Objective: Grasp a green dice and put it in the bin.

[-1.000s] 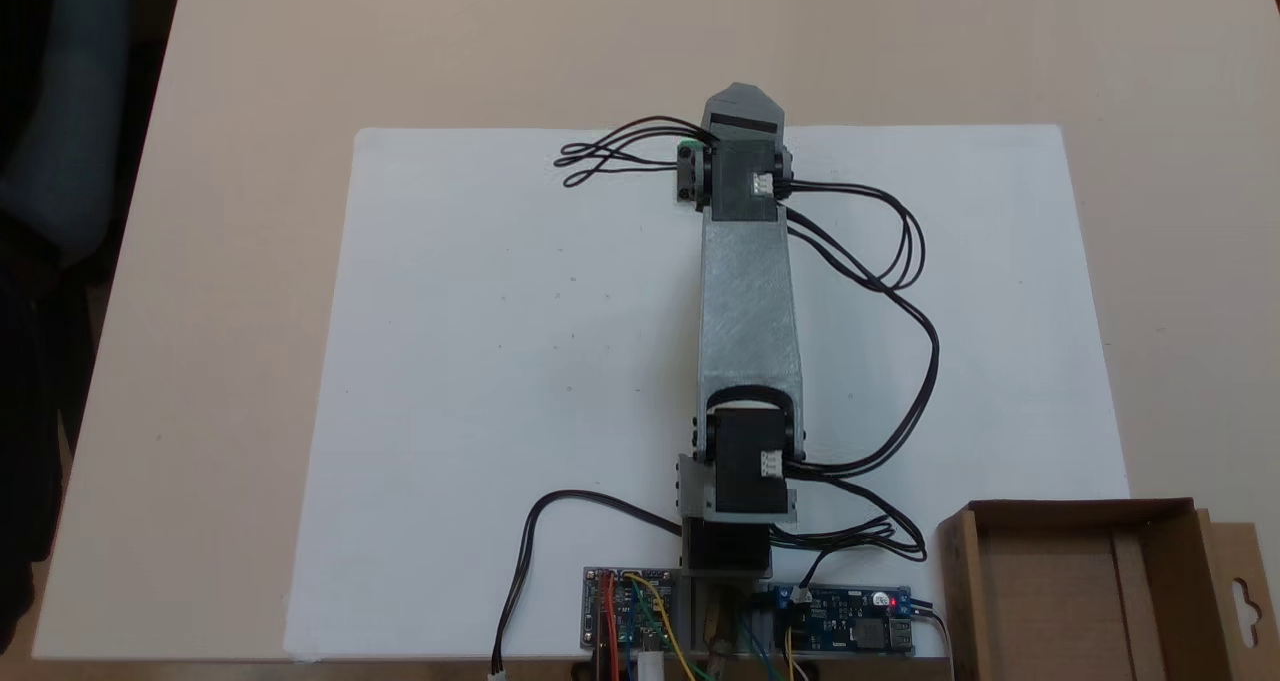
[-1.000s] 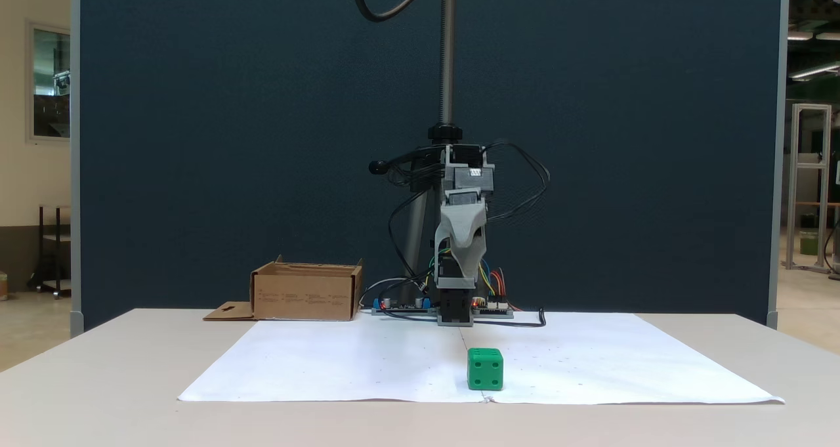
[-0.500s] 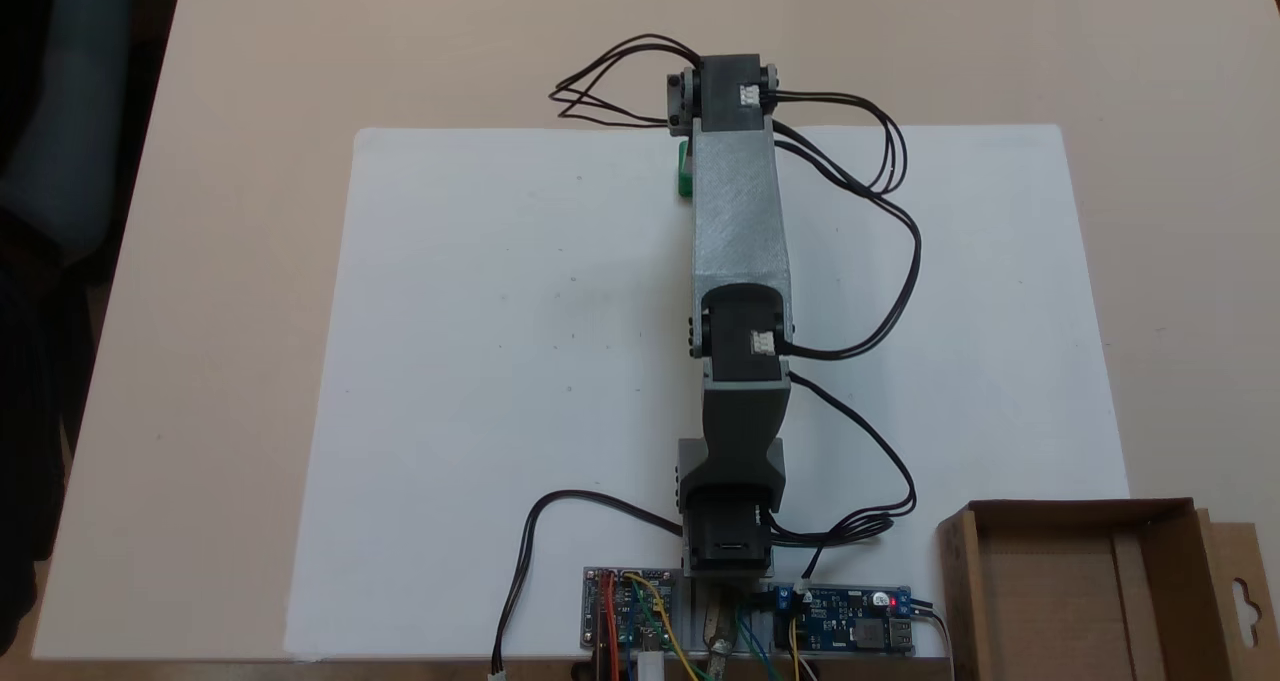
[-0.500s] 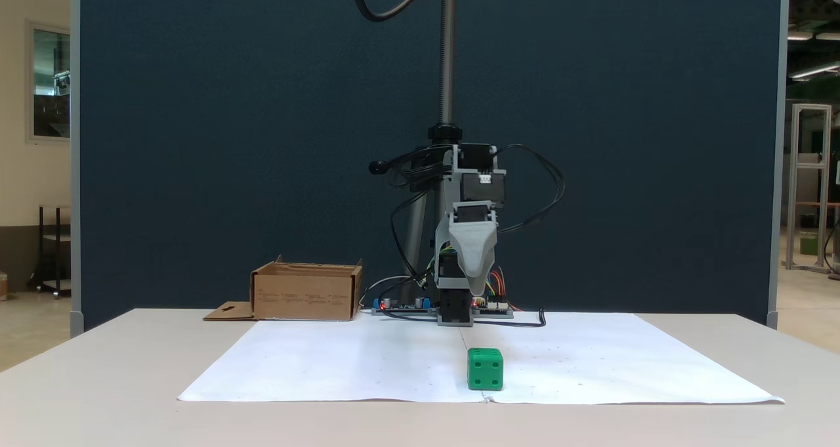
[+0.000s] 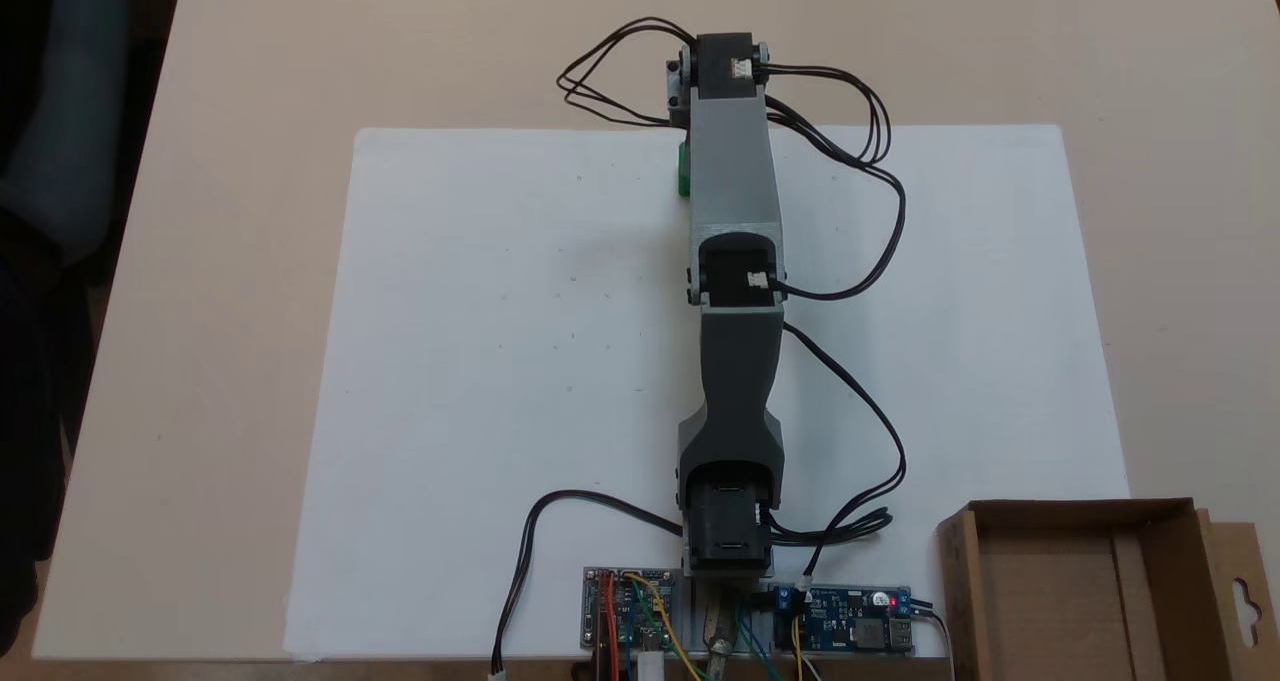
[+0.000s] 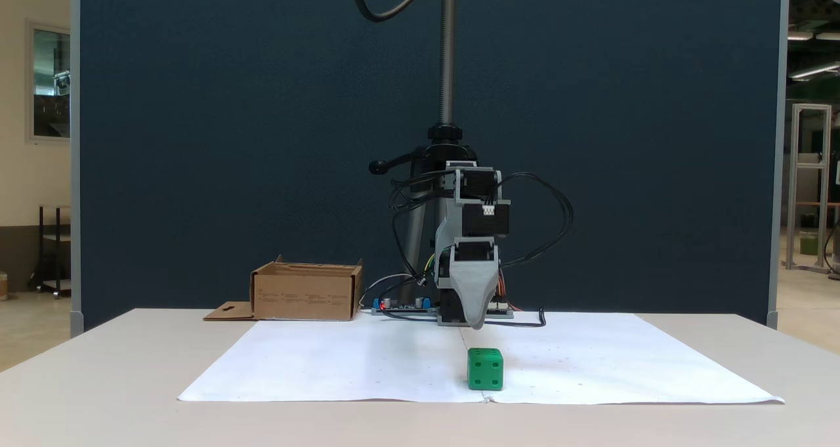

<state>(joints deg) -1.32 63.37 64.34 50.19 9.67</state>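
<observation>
The green dice (image 6: pixel 485 369) rests on the white paper near the table's front edge. From above, a thin green sliver of the dice (image 5: pixel 684 169) shows beside the outstretched grey arm (image 5: pixel 735 191). My gripper (image 6: pixel 477 323) points down at a slant, its grey tip hanging a short way above the dice and slightly behind it, not touching. A single tip shows, so whether it is open or shut cannot be told. The bin (image 6: pixel 306 293), a shallow brown cardboard box, stands beside the arm's base, and its floor (image 5: pixel 1060 601) is bare.
A white paper sheet (image 5: pixel 500 361) covers the middle of the beige table (image 5: pixel 250 81). Circuit boards (image 5: pixel 850 631) and black cables (image 5: pixel 880 251) sit by the arm's base. A metal camera pole (image 6: pixel 447 53) rises behind the arm before a dark blue partition.
The arm has stretched farther out over the paper and the gripper tip has dropped from well above the table to just above the dice. The dice and bin have not moved.
</observation>
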